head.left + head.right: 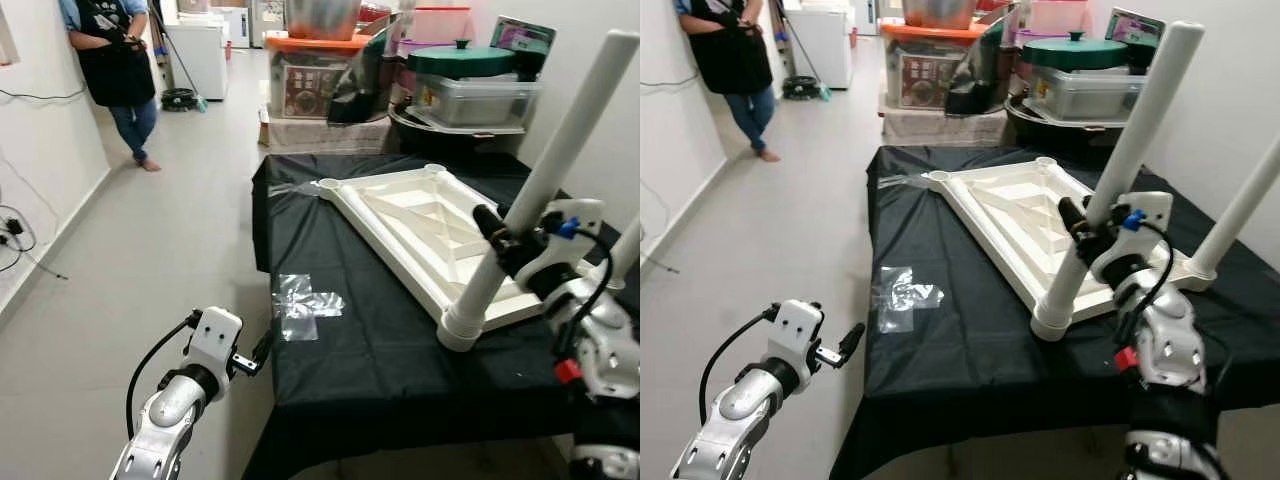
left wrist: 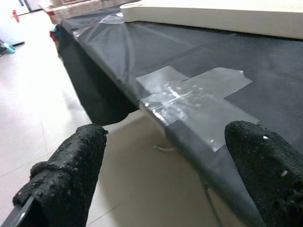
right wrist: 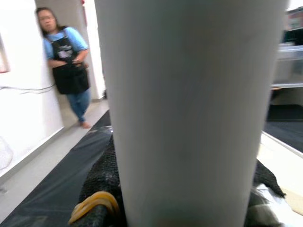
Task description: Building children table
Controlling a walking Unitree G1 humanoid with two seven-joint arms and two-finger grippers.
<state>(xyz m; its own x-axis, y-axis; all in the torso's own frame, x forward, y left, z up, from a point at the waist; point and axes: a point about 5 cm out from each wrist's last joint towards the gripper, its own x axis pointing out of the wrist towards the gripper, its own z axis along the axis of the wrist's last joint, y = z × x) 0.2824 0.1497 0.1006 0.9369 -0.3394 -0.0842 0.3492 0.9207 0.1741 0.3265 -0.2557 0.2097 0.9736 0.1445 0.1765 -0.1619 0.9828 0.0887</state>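
Gripping the white table leg (image 1: 540,180) mid-length, right end effector (image 1: 497,235) clamps it.

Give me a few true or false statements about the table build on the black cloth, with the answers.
1. The right claw grips a white table leg. True.
2. The white tabletop lies right side up. False: it lies underside up, ribs showing.
3. The left claw is shut on the clear tape patch. False: it is open, beside the cloth's edge, holding nothing.
4. A person stands by the far wall. True.
5. All four legs are fitted. False: two stand in corner sockets.
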